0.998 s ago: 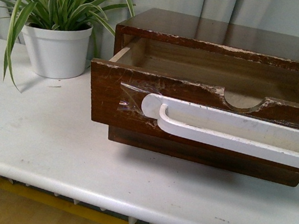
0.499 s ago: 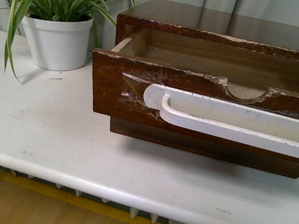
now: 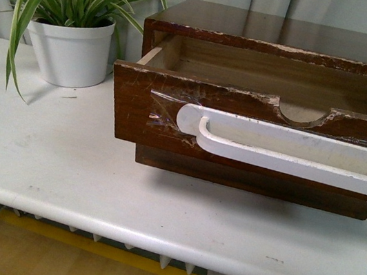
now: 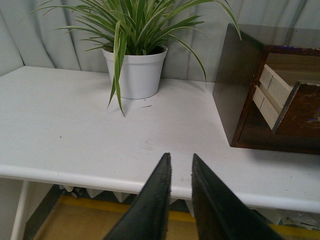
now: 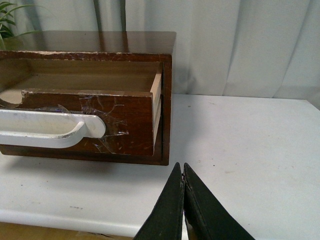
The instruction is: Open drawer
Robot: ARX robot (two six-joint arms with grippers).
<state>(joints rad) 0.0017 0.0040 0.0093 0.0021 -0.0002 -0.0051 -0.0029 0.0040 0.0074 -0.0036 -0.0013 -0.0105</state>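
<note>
The drawer [image 3: 138, 113] stands pulled out of its dark brown cabinet [image 3: 270, 29] on the white table [image 3: 61, 160]. Its front bears a long white handle [image 3: 286, 150] taped on, and a chipped top edge with a half-round notch [image 3: 301, 114]. Pale wood shows inside. The drawer also shows in the right wrist view [image 5: 125, 125] and the left wrist view [image 4: 300, 115]. My left gripper [image 4: 180, 162] is slightly open and empty at the table's front edge, left of the cabinet. My right gripper [image 5: 182, 167] is shut and empty, in front of the cabinet's right corner. Neither arm shows in the front view.
A spider plant in a white pot [image 3: 71, 50] stands at the back left of the table, also in the left wrist view [image 4: 137, 72]. A grey curtain [image 5: 240, 45] hangs behind. The table's front edge [image 3: 154, 234] is close; wooden floor lies below.
Between one second and half a second ago the front view shifted a little, so the scene sits higher in the picture. Since then nothing has moved. The drawer stays as far out as before.
</note>
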